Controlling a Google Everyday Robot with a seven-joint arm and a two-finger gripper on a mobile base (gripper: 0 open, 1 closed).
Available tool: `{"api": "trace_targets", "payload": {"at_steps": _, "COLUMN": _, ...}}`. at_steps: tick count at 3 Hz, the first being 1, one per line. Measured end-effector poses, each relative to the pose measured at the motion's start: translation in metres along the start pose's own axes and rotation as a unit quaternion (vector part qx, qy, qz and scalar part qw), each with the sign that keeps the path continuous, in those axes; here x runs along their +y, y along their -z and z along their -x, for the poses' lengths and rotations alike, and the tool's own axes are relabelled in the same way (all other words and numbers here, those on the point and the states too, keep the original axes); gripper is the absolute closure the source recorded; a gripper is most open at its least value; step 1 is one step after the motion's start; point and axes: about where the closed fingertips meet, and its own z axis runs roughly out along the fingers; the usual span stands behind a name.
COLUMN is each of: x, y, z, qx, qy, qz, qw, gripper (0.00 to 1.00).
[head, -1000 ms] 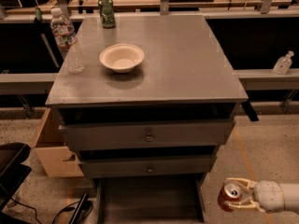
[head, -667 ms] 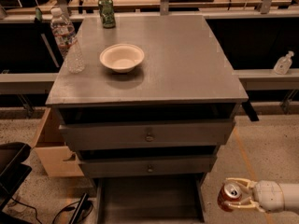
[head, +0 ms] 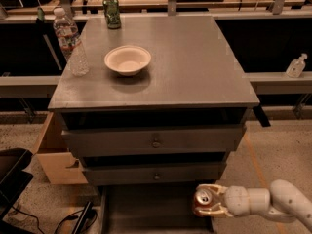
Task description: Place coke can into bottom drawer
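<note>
The coke can (head: 203, 201), red-orange with a silver top, is upright in my gripper (head: 208, 202) at the lower right. The gripper's white fingers are shut on the can's sides. It holds the can at the right edge of the open bottom drawer (head: 146, 211), a shallow grey box pulled out below the cabinet's two upper drawers. The white arm (head: 273, 201) comes in from the right.
On the grey cabinet top (head: 195, 67) stand a green can (head: 111, 12), a clear water bottle (head: 71, 43) and a white bowl (head: 127, 60). A cardboard box (head: 56, 155) sits left of the cabinet. A black object (head: 12, 177) lies at lower left.
The gripper with the coke can has shifted slightly left, toward the open bottom drawer. Nothing else moved.
</note>
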Motion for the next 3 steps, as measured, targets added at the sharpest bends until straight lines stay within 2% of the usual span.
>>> {"api": "trace_targets", "payload": {"at_steps": 1, "x": -0.008, "y": -0.065, "z": -0.008, "qx": -0.02, "qy": 0.004, "qz": 0.007, "qw": 0.9998, "gripper": 1.0}}
{"api": "trace_targets", "payload": {"at_steps": 2, "x": -0.012, "y": -0.126, "z": -0.03, "qx": -0.034, "qy": 0.012, "qz": 0.012, "qw": 0.9993, "gripper": 1.0}}
{"api": "trace_targets", "payload": {"at_steps": 3, "x": -0.009, "y": -0.162, "z": -0.055, "qx": -0.05, "qy": 0.025, "qz": 0.019, "qw": 0.9982, "gripper": 1.0}}
